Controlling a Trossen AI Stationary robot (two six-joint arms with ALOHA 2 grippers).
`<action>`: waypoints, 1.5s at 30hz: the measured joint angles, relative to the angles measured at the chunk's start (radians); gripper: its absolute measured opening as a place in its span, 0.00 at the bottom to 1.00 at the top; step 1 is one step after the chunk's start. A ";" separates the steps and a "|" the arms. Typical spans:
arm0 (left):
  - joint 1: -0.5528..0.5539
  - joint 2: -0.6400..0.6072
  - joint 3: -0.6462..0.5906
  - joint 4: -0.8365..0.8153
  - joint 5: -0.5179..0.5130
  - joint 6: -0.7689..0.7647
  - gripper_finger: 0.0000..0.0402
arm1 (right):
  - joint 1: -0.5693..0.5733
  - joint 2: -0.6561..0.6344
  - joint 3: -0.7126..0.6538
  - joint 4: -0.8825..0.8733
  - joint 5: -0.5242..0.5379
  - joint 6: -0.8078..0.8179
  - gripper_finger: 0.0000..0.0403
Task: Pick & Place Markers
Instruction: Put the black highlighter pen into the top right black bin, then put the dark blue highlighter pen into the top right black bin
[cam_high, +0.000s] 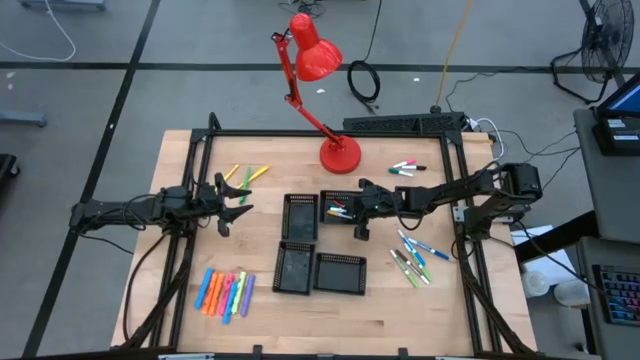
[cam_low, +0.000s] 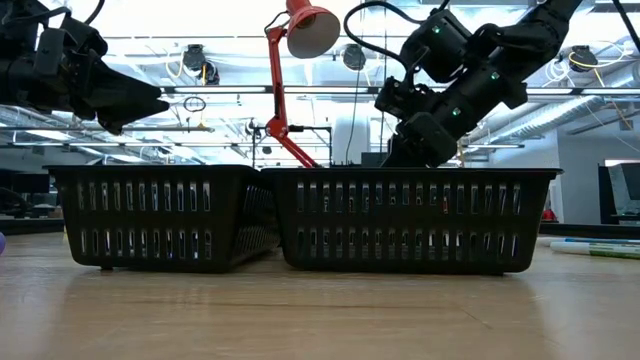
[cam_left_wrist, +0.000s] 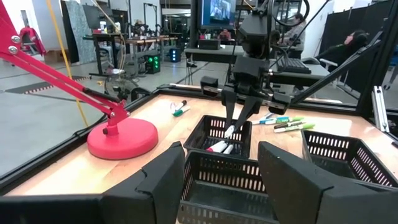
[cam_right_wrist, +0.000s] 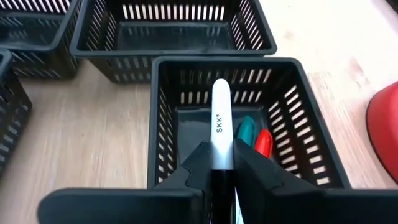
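My right gripper (cam_right_wrist: 222, 163) hangs over the far right black mesh tray (cam_high: 338, 207), shut on a white marker (cam_right_wrist: 221, 118). Markers with red and green caps (cam_right_wrist: 256, 138) lie on that tray's floor. More markers lie on the table: neon ones (cam_high: 225, 293) at the near left, yellow-green ones (cam_high: 245, 177) at the far left, white ones (cam_high: 404, 168) behind the right arm, and blue-green ones (cam_high: 415, 255) at the right. My left gripper (cam_high: 232, 205) waits open at the left, touching nothing. My right gripper pinches the white marker's rear part (cam_right_wrist: 221, 157) between its two fingers. The fingers come from the table's right, slanting down, and the marker runs along them. Its free end (cam_right_wrist: 221, 87) sticks out ahead, tilted down over the tray's inside and clear of the floor.
Three more black mesh trays (cam_high: 299, 216) (cam_high: 294, 268) (cam_high: 339, 272) stand close together mid-table. A red desk lamp (cam_high: 338, 153) stands on its round base behind them. A black frame (cam_high: 455, 200) borders the table. Bare wood lies along the near edge.
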 joint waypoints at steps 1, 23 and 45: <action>0.000 0.000 0.000 0.000 0.000 0.000 0.52 | 0.000 0.000 0.000 0.000 0.000 0.007 0.13; 0.000 0.000 0.000 0.000 0.000 0.000 0.52 | -0.006 -0.024 0.000 -0.017 0.041 0.000 0.15; 0.000 0.000 0.000 0.000 0.000 0.000 0.52 | -0.097 -0.466 -0.190 -0.382 0.621 0.169 0.37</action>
